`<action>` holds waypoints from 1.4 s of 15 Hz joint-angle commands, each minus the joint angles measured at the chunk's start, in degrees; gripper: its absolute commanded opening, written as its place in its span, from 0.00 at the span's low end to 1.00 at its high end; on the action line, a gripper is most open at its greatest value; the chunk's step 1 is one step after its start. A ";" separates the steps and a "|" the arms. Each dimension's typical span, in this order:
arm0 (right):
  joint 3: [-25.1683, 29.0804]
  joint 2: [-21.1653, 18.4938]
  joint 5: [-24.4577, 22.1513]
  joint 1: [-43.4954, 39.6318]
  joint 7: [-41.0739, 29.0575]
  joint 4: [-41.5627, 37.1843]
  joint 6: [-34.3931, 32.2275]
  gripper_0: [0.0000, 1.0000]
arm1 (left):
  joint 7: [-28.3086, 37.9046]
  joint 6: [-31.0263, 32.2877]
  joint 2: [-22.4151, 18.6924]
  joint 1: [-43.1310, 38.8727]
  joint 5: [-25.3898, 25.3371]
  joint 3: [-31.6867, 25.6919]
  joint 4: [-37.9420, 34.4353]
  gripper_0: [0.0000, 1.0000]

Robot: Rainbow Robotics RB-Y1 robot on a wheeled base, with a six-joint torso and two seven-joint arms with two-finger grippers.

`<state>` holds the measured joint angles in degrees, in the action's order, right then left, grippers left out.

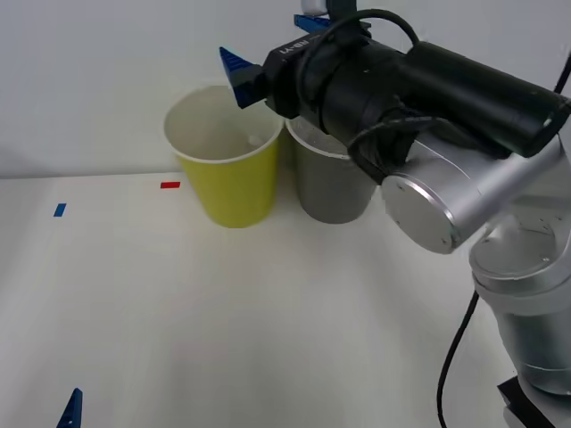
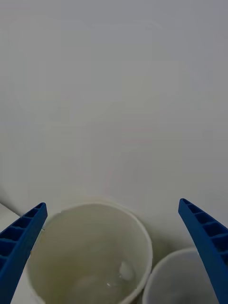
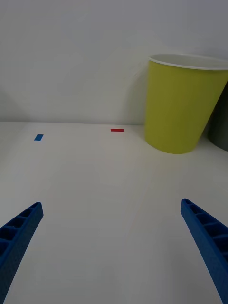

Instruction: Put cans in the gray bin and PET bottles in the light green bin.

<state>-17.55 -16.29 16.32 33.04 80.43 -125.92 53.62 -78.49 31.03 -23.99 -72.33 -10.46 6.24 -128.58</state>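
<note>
My right claw hangs wide open and empty right above the light green bin, and the PET bottle looks like it's lying in the bottom of it. The gray bin touches it. Pulling back low, I could clip a rim and tip both. Left claw is released too, low over the counter. Only half-readable print is on the wrist.

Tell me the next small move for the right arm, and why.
Probably pull the right gripper up and back from the bins. It is open and holds nothing, above the light green bin, and a clear bottle seems to lie at that bin's bottom, so the drop looks done. The left gripper waits, open, low over the table.
</note>
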 commanded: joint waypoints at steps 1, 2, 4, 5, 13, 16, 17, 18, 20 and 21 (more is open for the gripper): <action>3.75 -1.55 1.78 -3.07 -0.27 -2.84 0.09 0.94 | 0.00 0.00 0.00 0.00 0.00 0.00 0.00 1.00; 4.81 -1.90 2.31 -3.86 -0.45 -3.72 0.17 0.94 | 0.00 0.00 0.00 0.00 0.00 0.00 0.00 1.00; 7.71 -3.39 4.07 -6.41 -0.45 -5.83 0.09 0.94 | 0.00 0.00 0.00 0.00 0.00 0.00 0.00 1.00; 9.55 -4.01 4.95 -8.25 -0.53 -7.32 0.17 0.94 | 0.00 0.00 0.00 0.00 0.00 0.00 0.00 1.00; 20.54 -8.93 5.91 -22.14 -0.62 -13.65 -0.35 0.95 | 0.00 0.00 0.00 0.00 0.00 0.00 0.00 1.00; 22.65 -10.34 4.24 -28.65 -0.62 -13.74 -5.28 0.94 | 0.00 0.00 0.00 0.00 0.00 0.00 0.00 1.00; 22.74 -10.95 2.92 -30.58 -0.71 -13.65 -7.03 0.94 | 0.00 0.00 0.00 0.00 0.00 0.00 0.00 1.00; 22.74 -11.74 1.08 -33.30 -0.80 -13.65 -9.58 0.94 | 0.00 0.00 0.00 0.00 0.00 0.00 0.00 1.00; 22.65 -13.41 -1.03 -38.67 -1.41 -12.86 -15.56 0.94 | 0.00 0.00 0.00 0.00 0.00 0.00 0.00 1.00; 22.65 -13.94 -1.12 -41.48 -1.76 -11.28 -20.75 0.94 | 0.00 0.00 0.00 0.00 0.00 0.00 0.00 1.00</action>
<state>5.14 -29.27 15.84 -5.16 79.16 -138.84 38.27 -78.49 31.03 -23.99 -72.33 -10.46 6.24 -128.58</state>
